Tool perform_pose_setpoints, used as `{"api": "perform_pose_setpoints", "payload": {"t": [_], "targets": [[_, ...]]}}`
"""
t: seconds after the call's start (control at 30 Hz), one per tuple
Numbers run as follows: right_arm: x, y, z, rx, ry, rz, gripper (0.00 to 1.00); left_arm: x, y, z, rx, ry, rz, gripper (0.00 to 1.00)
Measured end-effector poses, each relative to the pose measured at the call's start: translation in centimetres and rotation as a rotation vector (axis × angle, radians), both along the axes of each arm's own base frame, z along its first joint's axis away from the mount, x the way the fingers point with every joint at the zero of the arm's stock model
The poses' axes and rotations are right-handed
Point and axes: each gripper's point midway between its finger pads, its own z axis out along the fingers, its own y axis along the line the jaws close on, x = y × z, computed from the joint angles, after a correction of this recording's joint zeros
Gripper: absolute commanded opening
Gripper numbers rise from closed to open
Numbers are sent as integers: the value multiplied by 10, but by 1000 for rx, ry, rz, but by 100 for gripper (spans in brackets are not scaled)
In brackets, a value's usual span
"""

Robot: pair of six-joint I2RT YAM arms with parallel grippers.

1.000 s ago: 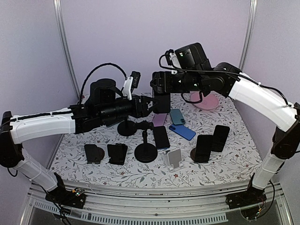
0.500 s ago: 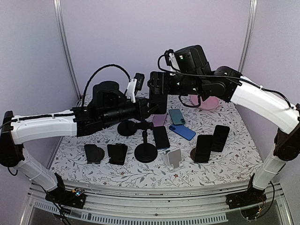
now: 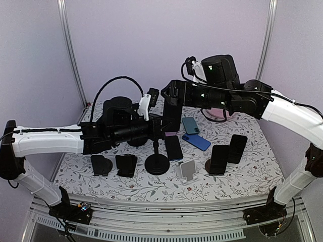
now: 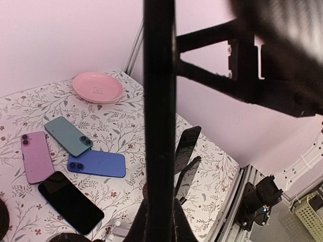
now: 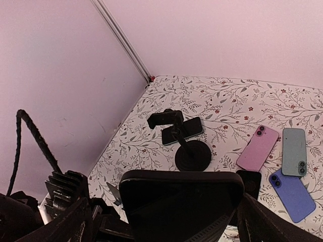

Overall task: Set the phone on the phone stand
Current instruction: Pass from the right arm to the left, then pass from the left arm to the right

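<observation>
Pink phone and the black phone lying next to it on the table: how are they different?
The pink phone is bright pink, while the black phone is shiny black. The pink phone lies back up, so you can see its two camera lenses. The black phone shows only a plain dark face with no lenses. Both lie flat on the flowery table and look about the same size.
</observation>
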Motion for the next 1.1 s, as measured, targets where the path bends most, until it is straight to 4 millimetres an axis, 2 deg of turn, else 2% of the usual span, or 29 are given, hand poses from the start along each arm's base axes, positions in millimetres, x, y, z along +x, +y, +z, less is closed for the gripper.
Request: {"api": "perform_pose_setpoints", "payload": {"t": [0.17,0.27,0.73,1.1], "targets": [[-6,-4,7,32,-9,13,99,-5,6,-16,42,-2,20,0],[-7,-4,10,43,-14,18,99,-8,5,-18,56,-13,21,0],[-6,-7,0,12,0,8,98,-21,7,4,16,-61,0,0],[-9,-1,-4,6,13,31,86,-26,4,1,24,-65,-16,0]]}}
